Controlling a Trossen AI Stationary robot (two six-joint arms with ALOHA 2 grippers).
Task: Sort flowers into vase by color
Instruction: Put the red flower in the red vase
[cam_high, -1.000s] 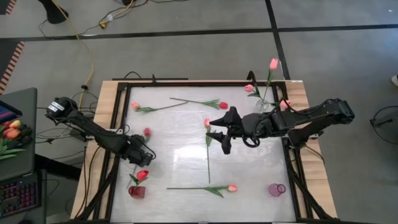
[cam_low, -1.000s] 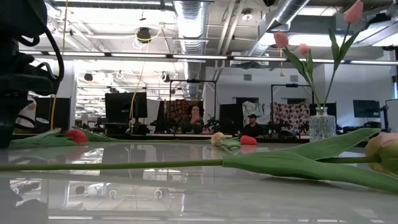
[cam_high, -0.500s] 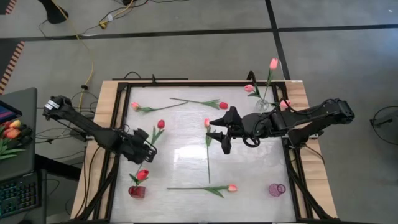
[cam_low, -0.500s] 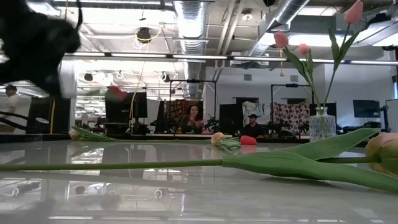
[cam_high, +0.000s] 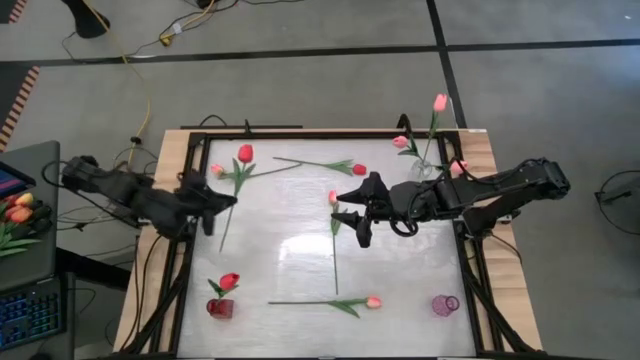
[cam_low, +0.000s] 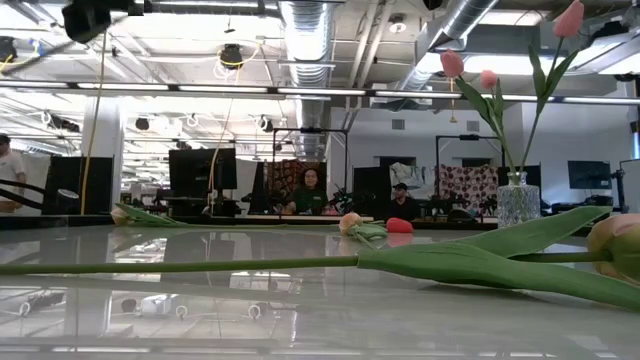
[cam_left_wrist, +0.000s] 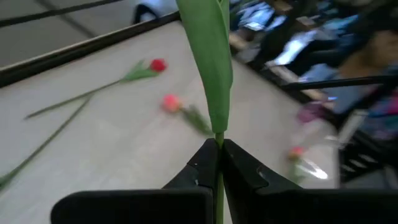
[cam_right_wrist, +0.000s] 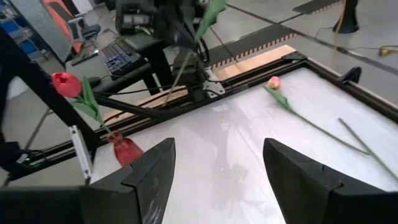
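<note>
My left gripper (cam_high: 212, 200) hangs over the table's left part, shut on a red tulip (cam_high: 245, 153). My right gripper (cam_high: 350, 208) hovers open above a pink tulip (cam_high: 333, 197) lying mid-table. A red vase (cam_high: 220, 307) at the near left holds one red tulip (cam_high: 229, 282). A clear vase (cam_high: 425, 168) at the far right holds pink tulips (cam_high: 440, 102). A purple vase (cam_high: 445, 305) stands at the near right. More tulips lie flat: a pink one (cam_high: 217, 170), a red one (cam_high: 359, 169) and a salmon-pink one (cam_high: 373, 301). My left gripper pinches the red tulip's green stem (cam_left_wrist: 218, 142) between its two fingers, just below a leaf's base (cam_left_wrist: 214, 118). The fingers come from the table's left, slanting a little down, and lie across the stem. The tulip is lifted, its head toward the far edge and its stem end (cam_high: 221, 245) toward the near edge.
A black frame (cam_high: 330, 132) borders the white tabletop. A side desk (cam_high: 25, 215) with a bunch of orange-red tulips stands left of the table. People sit in the room beyond the far edge (cam_low: 312, 190).
My left gripper, still shut, has risen and drawn back toward the table's far left, turning as it went. The red tulip came up off the table with it, and its head has swung toward the far edge.
</note>
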